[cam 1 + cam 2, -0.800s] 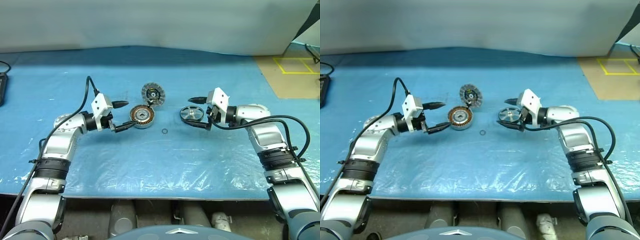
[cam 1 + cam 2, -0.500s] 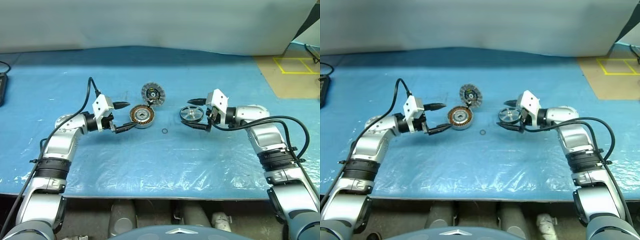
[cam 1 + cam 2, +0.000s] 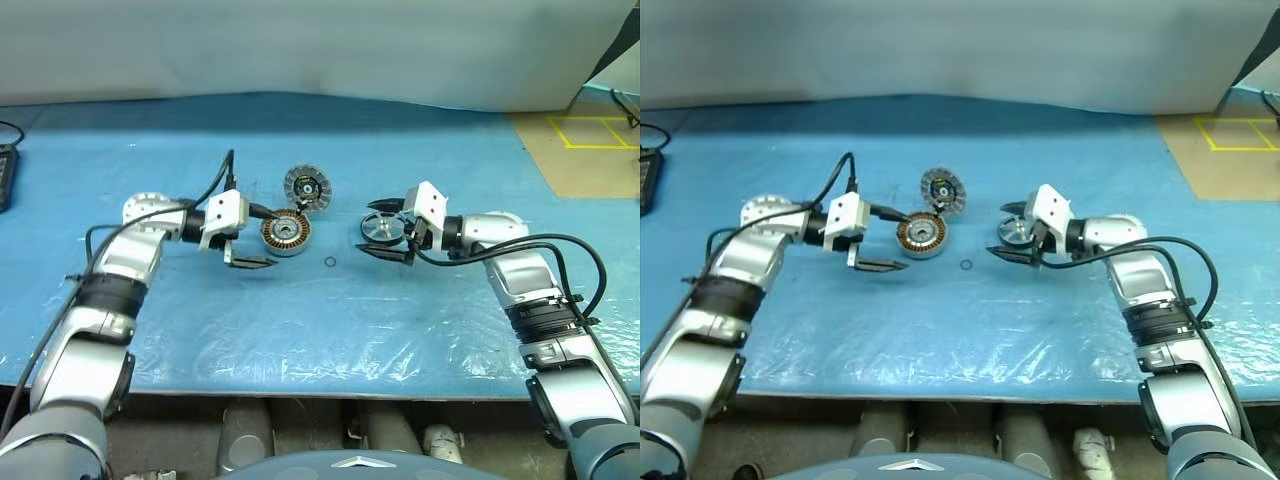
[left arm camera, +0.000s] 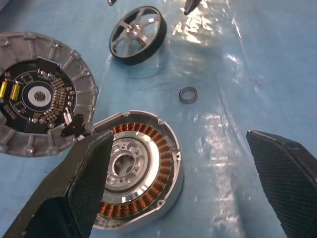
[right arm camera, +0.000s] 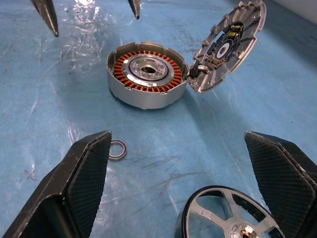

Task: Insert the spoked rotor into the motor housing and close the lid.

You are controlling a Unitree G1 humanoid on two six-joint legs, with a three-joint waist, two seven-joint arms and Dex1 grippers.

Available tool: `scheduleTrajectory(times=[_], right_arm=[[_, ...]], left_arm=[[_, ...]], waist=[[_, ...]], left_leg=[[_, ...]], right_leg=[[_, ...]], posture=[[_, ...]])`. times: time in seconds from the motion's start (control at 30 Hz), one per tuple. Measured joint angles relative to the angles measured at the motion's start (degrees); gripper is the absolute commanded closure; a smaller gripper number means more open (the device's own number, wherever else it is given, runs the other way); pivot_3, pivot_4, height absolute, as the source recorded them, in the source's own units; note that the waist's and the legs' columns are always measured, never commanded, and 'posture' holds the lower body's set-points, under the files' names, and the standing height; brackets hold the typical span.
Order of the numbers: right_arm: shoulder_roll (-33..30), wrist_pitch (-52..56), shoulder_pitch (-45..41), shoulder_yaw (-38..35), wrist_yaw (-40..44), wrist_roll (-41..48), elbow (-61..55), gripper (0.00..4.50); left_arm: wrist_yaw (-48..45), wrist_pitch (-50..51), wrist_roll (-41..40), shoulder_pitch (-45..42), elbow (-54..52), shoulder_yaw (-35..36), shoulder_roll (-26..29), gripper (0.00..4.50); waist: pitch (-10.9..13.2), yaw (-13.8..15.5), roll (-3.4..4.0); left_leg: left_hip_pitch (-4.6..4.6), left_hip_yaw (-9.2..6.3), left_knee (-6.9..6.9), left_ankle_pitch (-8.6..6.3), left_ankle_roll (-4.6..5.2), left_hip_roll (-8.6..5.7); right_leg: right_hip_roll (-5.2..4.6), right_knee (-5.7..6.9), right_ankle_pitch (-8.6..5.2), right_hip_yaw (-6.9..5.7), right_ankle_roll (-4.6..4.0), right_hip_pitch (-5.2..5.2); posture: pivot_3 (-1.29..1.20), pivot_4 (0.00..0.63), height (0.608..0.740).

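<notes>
left pincer point(image 3: 259, 236), spread, now closer beside motor housing point(image 3: 285, 234); right pincer point(image 3: 386, 228), spread, straddling spoked rotor point(image 3: 381, 229), barely moved.

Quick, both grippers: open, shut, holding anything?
Left gripper: open, empty, jaws astride the motor housing's left edge.
Right gripper: open, empty, jaws around the spoked rotor, not closed.

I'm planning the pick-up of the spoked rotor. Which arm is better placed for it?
Probably the right. The right gripper is open beside the spoked rotor, one finger on each side, while the left gripper is open at the motor housing.
</notes>
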Motion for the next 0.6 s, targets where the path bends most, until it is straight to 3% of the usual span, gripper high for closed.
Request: scheduleTrajectory(times=[0.23, 0.6], right_arm=[[0.1, 0.1, 4.8, -0.7, -2.3, 0.0, -3.0, 0.01], [-0.7, 2.3, 8.9, -2.5, -5.7, 0.3, -8.8, 0.01]], left_arm=[[-8.2, -16.1, 6.5, -16.1, 20.1, -7.2, -2.0, 0.0], [-7.9, -26.5, 14.0, -22.8, 35.0, -11.7, -7.1, 0.0]], waist=[[0.0, 0.8, 0.0], [0.0, 1.5, -0.01]], left_leg=[[0.0, -0.01, -0.07, 0.0, -0.01, 0.0], [-0.04, -0.09, 0.0, -0.01, -0.03, -0.02]], right_leg=[[0.02, 0.03, 0.14, -0.02, 0.22, 0.0], [0.0, 0.02, 0.15, -0.07, 0.24, 0.07]], posture=[[0.0, 0.15, 0.74], [0.0, 0.15, 0.74]])
